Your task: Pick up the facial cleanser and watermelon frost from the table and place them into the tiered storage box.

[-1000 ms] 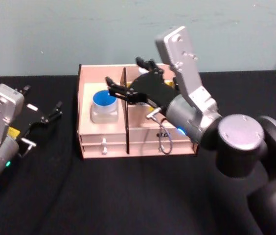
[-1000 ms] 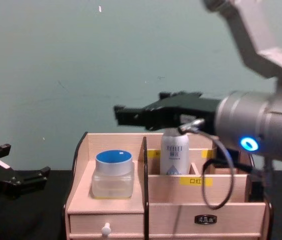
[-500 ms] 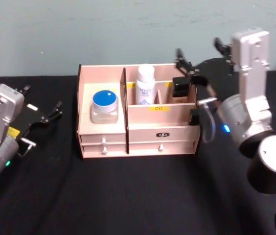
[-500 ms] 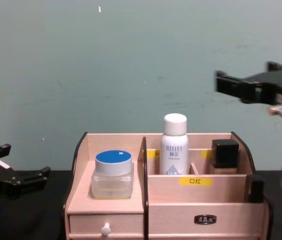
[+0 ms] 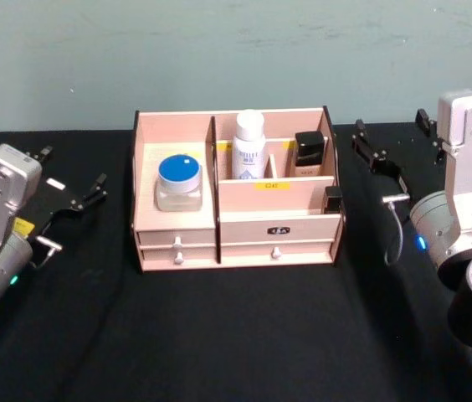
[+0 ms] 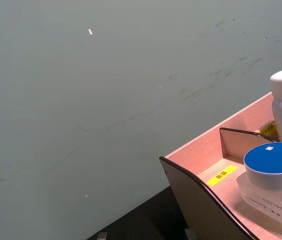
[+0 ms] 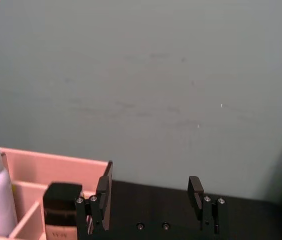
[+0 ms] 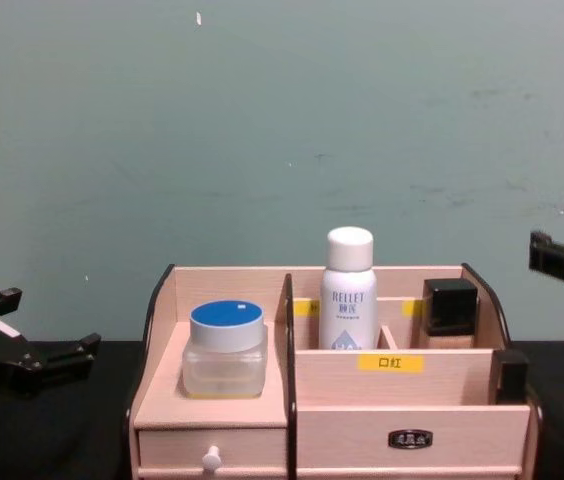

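Note:
The tiered storage box (image 5: 244,228) stands mid-table on the black cloth. A white bottle (image 5: 250,145) marked RELLET (image 8: 348,290) stands upright in a rear middle compartment. A clear jar with a blue lid (image 5: 177,181) (image 8: 225,347) rests on the left tier. I cannot read which is the facial cleanser and which the watermelon frost. My right gripper (image 5: 393,141) hovers open and empty to the right of the box; its fingers (image 7: 101,192) frame empty table. My left gripper (image 5: 70,174) (image 8: 34,328) stays open and empty, left of the box.
A black-capped bottle (image 5: 309,153) sits in the box's right rear slot, and a small dark piece (image 5: 332,199) stands at its front right corner. Three white-knobbed drawers (image 5: 177,244) face me. A teal wall rises behind the table.
My right gripper drew back from over the box to the right side, leaving the white bottle standing in its compartment. The left arm stayed still.

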